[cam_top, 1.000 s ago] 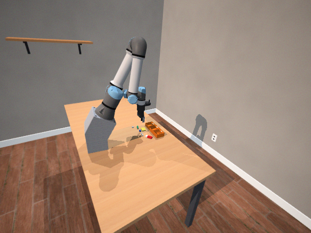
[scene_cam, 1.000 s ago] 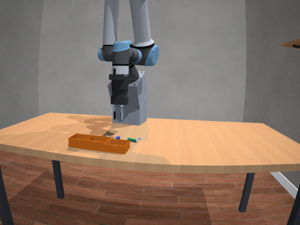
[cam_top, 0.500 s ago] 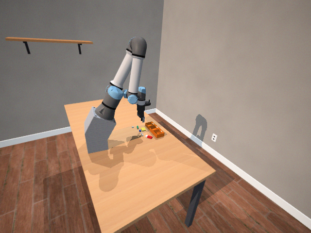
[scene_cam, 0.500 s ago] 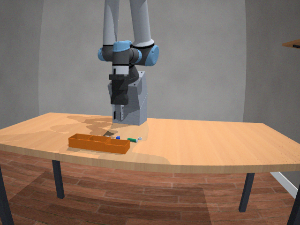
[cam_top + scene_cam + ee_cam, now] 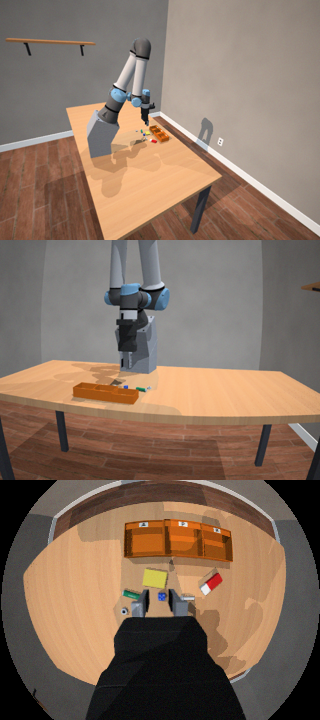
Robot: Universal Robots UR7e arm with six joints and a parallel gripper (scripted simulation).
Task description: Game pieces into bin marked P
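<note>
My gripper point(image 5: 146, 123) point(image 5: 126, 366) point(image 5: 158, 596) is open and empty, and hangs well above the table. Straight below it, between the fingers in the wrist view, a small blue piece point(image 5: 162, 596) point(image 5: 125, 386) point(image 5: 143, 134) lies on the table. A flat yellow piece point(image 5: 155, 578) point(image 5: 147, 133) lies between it and the orange three-compartment bin point(image 5: 179, 523) point(image 5: 103, 396) point(image 5: 163, 139). A green cylinder point(image 5: 132, 594) point(image 5: 140, 388) point(image 5: 141, 130) and a small grey thing point(image 5: 124, 611) point(image 5: 149, 388) lie to the left in the wrist view. A red-and-white thing point(image 5: 211, 583) point(image 5: 153, 140) lies to the right. I cannot read the bin marks.
The robot's grey base point(image 5: 99, 136) point(image 5: 144, 353) stands on the table behind the things. The bin stands near the table's edge on the wall side. A wooden shelf point(image 5: 49, 41) hangs on the far wall.
</note>
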